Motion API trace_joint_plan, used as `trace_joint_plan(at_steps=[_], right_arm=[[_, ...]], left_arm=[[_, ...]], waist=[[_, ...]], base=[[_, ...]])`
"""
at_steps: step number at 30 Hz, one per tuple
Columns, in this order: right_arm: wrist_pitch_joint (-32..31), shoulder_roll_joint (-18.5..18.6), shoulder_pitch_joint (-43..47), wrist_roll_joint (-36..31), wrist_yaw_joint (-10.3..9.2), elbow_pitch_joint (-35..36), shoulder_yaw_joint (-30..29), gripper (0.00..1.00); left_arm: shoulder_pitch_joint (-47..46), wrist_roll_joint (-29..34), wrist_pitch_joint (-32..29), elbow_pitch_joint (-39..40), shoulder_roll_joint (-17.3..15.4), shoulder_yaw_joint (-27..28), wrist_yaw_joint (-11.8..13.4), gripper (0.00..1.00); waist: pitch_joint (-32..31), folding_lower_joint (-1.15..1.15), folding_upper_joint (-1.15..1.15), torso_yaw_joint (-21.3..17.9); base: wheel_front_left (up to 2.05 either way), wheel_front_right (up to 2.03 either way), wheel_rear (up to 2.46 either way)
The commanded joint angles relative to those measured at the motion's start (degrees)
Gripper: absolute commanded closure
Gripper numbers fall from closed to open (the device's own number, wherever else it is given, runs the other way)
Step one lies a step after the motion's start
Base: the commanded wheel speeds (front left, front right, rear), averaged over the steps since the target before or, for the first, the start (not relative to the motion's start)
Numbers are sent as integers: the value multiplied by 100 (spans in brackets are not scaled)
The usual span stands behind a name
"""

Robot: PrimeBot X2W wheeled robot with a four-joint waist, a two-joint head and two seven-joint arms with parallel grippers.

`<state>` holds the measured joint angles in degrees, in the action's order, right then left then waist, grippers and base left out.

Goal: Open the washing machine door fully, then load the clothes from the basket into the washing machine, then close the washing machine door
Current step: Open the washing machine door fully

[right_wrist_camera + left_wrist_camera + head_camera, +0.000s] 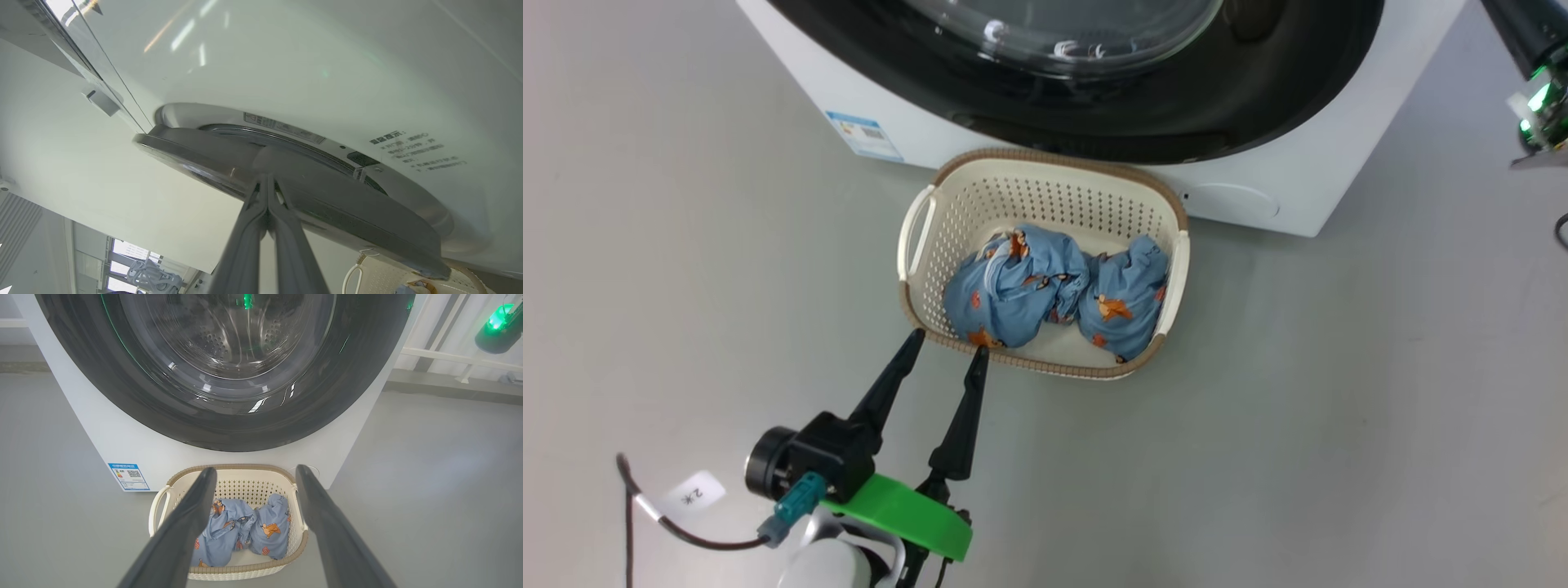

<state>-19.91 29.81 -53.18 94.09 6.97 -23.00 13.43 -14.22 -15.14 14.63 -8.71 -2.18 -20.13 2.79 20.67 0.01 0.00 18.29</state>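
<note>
Washing machine door (327,204): round, glossy black with a bulging glass window, on the front of the white washing machine (1258,196). Its rim looks lifted slightly off the front, not swung wide. Judged rigid, fairly heavy, slick-faced, and free to swing on its hinge only. Best hold is the rim edge, hooked from behind, never the glass.

Right gripper (267,179): fingers pressed together, tips at that rim. Whether they reach behind it, cannot tell.

Basket (1045,159): on the floor (1339,408), close against the machine's front. Clothes (1013,286) bundled inside, soft and light.

Left gripper (950,342): fingers spread, empty, by the basket's near-left rim.
</note>
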Motion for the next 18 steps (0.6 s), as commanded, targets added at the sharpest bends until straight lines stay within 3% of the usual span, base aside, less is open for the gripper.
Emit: trace_joint_plan(at_steps=[1,18], right_arm=[[-96,77,-129,83,52,86,-35,100],[-1060,154,-968,-1,52,-569,-139,100]], left_arm=[[-147,-40,37,160,-70,127,43,0],[-486,-231,37,334,-70,-271,200,0]], waist=[[112,-1,0,73],[619,-1,0,371]], base=[[0,0,0],[0,0,0]])
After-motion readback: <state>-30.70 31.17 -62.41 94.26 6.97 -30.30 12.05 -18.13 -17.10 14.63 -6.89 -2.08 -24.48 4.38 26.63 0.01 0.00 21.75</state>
